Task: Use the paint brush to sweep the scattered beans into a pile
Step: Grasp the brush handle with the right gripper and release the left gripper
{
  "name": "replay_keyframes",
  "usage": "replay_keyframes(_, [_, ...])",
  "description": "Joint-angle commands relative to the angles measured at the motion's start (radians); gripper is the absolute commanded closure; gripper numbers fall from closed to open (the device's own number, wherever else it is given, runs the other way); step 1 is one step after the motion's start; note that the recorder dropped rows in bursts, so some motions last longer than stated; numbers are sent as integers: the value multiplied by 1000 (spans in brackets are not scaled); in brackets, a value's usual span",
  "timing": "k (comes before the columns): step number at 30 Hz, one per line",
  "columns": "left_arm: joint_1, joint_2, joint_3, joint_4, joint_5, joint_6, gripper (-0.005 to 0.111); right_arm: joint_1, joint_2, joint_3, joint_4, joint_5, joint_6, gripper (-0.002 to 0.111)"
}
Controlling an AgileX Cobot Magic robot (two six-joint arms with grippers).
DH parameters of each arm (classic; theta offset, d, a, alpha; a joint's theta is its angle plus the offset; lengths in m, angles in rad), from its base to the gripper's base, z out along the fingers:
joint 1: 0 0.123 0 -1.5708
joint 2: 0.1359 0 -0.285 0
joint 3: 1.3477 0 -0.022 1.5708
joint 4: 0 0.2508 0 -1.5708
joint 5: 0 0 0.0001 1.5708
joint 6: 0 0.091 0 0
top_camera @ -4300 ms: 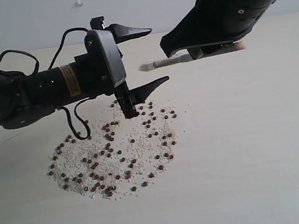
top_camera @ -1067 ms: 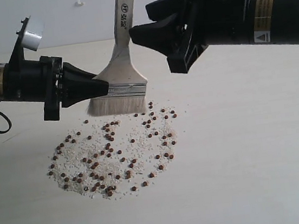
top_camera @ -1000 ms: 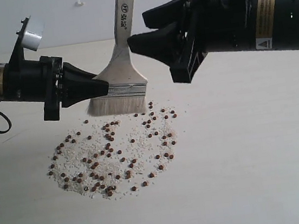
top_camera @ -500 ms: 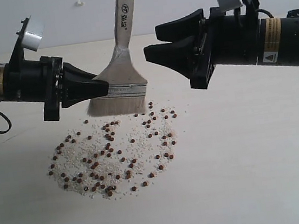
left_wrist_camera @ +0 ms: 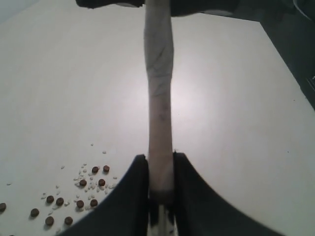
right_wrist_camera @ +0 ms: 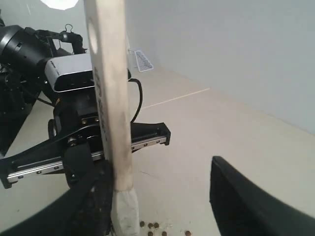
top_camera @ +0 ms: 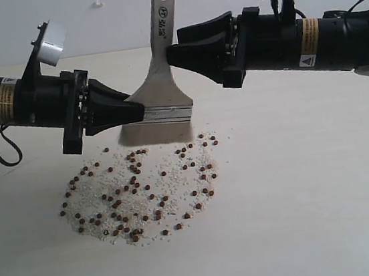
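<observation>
Wooden brush (top_camera: 161, 87) standing upright at the far edge of the beans (top_camera: 141, 194), clenched low by the left gripper (top_camera: 139, 108).

Left jaws are clamping the flat faces of the handle just above the metal ferrule, while the right gripper (top_camera: 173, 42) is standing released, its wide jaws bracketing the upper handle without squeezing it. Bristles (top_camera: 156, 133) are hanging at the rim of the scatter on the table (top_camera: 313, 196); whether they are touching it is hard to say, as they are blurred. The brush is looking light, with a stiff handle and soft bristles that will probably splay under pressure. That low hold near the ferrule is likely giving the best control, though smooth wood may be twisting in so narrow a pinch. Round beans will probably be rolling off at any quick stroke.
</observation>
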Motion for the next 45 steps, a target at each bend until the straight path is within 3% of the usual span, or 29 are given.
replay_keyframes(1, [-8,-10,-6,-15,-17,20,107,6,3,-20,-52,-13,41,54])
replay_keyframes(38, [-8,3,-6,-23,-17,18,107,45,-31,-20,-44,-13,178,54])
replay_keyframes(45, [-38,3,-6,-33,-17,20,107,45,-31,-20,-46,-13,187,58])
